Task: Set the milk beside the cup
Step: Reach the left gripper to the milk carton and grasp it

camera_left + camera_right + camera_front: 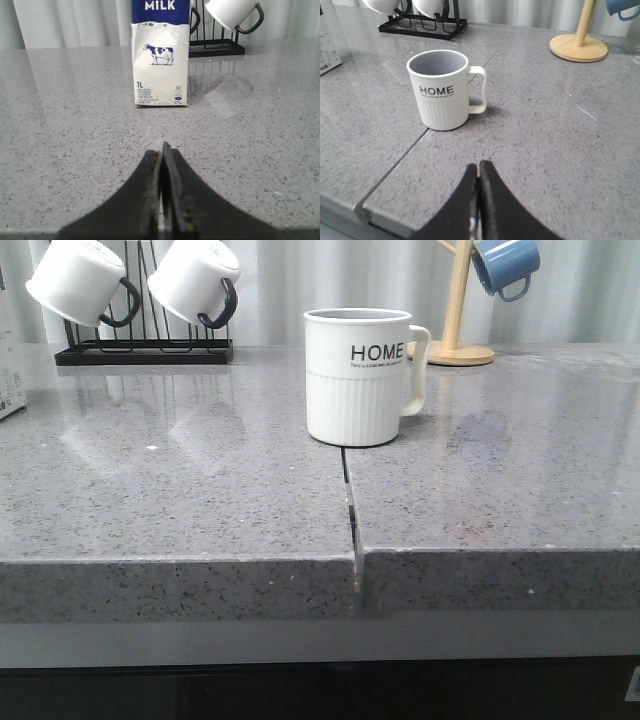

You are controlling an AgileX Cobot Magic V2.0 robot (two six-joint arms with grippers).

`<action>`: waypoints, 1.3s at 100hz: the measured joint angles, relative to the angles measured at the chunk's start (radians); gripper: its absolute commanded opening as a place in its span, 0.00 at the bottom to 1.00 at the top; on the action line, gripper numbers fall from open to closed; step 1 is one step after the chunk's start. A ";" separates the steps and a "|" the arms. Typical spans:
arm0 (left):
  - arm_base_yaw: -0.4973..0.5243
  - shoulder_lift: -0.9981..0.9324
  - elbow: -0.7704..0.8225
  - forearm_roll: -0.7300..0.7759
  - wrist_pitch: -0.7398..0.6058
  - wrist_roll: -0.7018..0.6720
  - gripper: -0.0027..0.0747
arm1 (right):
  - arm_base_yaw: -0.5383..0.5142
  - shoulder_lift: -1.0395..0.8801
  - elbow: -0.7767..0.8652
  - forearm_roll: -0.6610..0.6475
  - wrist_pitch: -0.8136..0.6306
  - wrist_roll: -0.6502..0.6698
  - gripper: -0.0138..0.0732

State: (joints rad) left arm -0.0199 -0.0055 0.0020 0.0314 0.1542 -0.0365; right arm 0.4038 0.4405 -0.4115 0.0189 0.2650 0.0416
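The grey speckled counter (180, 500) carries everything. The milk (160, 52), a tall white carton with a dark blue top, cow picture and "1L", stands upright well left of the cup (358, 375), a cream ribbed "HOME" mug on the counter seam. Left gripper (162, 150) and right gripper (479, 167) are both pressed closed, empty.

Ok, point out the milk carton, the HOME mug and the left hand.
milk carton (160, 75), left wrist view, cow picture panel.
HOME mug (357, 390), front view, ribbed front wall.
left hand (162, 155), left wrist view, closed fingertips.
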 measured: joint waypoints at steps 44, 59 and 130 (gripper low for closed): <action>0.000 0.000 0.000 0.000 -0.009 0.000 0.01 | 0.000 -0.415 0.002 0.000 0.334 0.000 0.09; 0.000 0.000 0.000 0.000 -0.072 0.000 0.01 | 0.000 -0.440 0.013 0.000 0.346 0.000 0.09; 0.000 0.376 -0.417 0.047 0.136 0.000 0.64 | 0.000 -0.440 0.016 0.000 0.351 0.000 0.09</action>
State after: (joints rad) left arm -0.0199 0.3703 -0.4146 0.0787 0.2905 -0.0365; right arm 0.4038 0.0009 -0.3958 0.0189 0.6158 0.0416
